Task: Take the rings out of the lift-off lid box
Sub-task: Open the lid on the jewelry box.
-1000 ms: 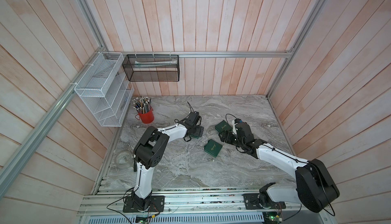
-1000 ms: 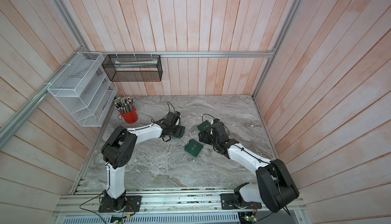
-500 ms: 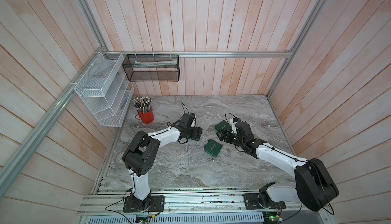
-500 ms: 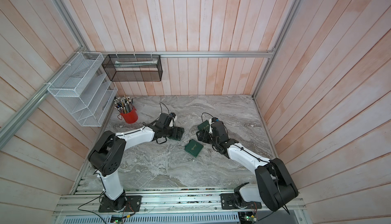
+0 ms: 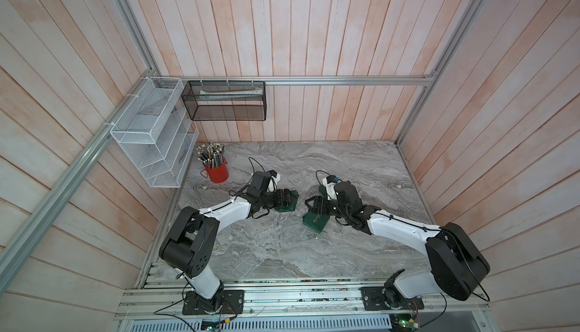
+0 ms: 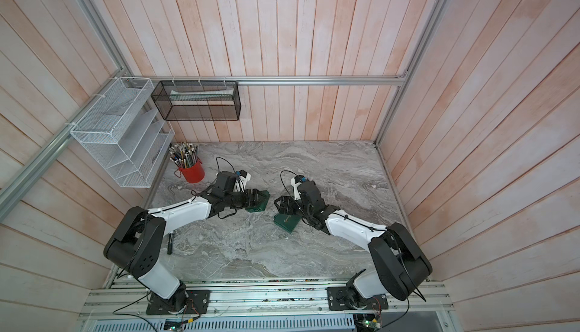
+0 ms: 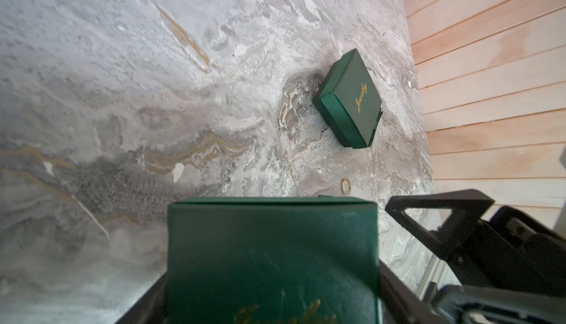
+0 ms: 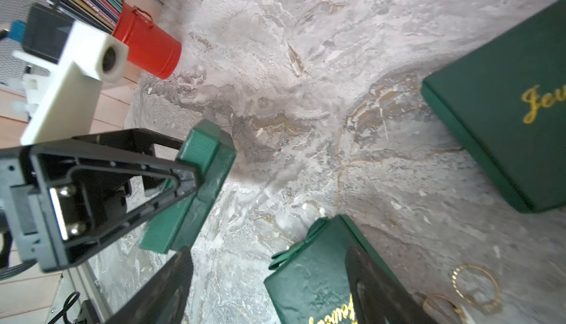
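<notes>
Two thin metal rings [image 8: 475, 286] are lying flat on the grey marble tabletop [image 5: 282, 252], just beside the dark green ribbon-bowed jewellery box [image 8: 306, 276]. My right gripper [image 5: 313, 204] is hovering over that box mid-frame in both top views, jaws spread wide and holding nothing. My left gripper [image 5: 285, 200] is clamping another green card box [image 7: 269, 261] across its width. I am judging the rings light, stiff and slippery, best pinched across the rim, with boxes crowding close and bare marble lying open toward the lower middle.
</notes>
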